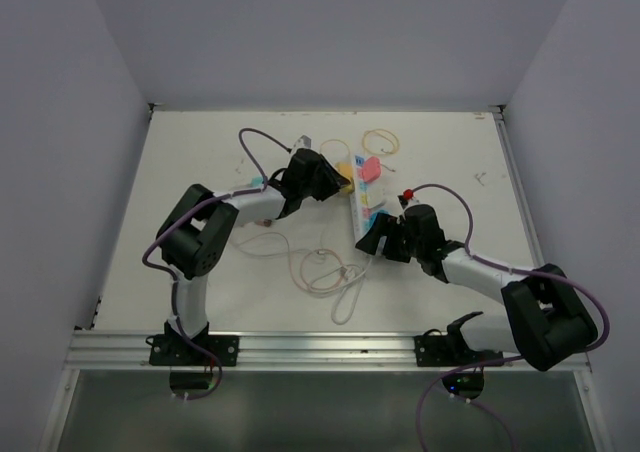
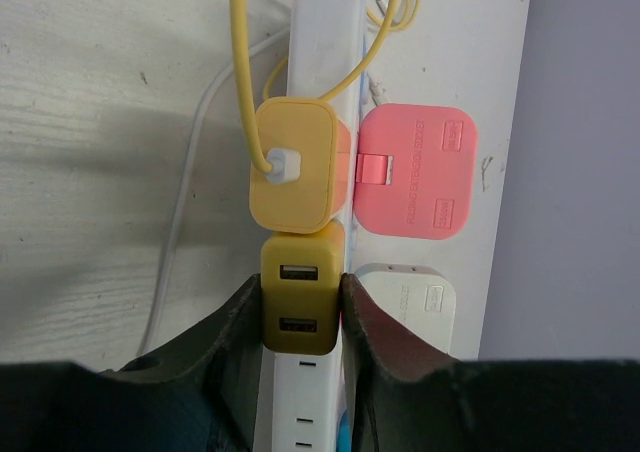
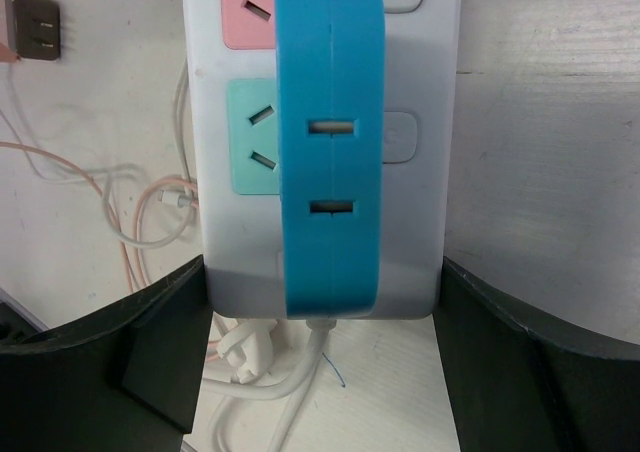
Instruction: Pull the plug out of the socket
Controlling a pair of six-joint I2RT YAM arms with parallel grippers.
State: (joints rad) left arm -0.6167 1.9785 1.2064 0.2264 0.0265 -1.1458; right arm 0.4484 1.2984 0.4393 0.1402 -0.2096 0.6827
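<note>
1. The left gripper [image 2: 300,288] is closed on the dark mustard-yellow plastic block plug [image 2: 299,267] with two USB ports. One finger presses each flat side, probably so a pull can draw it straight out.
2. The plug is seated in the long white plastic power-strip socket [image 2: 327,32], which runs lengthwise between the jaws and on past their tips.
3. Just past the fingertips stands a paler yellow square charger [image 2: 298,162] with a yellow cable [image 2: 240,62], and to their right a flat pink plug [image 2: 415,172] (tight neighbours, hence the narrow grip).
4. The right gripper [image 3: 322,272] stands wide, its fingers [image 3: 165,322] against both long sides of the socket's end. It seems to clamp the strip so it cannot lift.
5. Between those jaws a bright blue rounded adapter [image 3: 330,142] sits on the strip.
</note>
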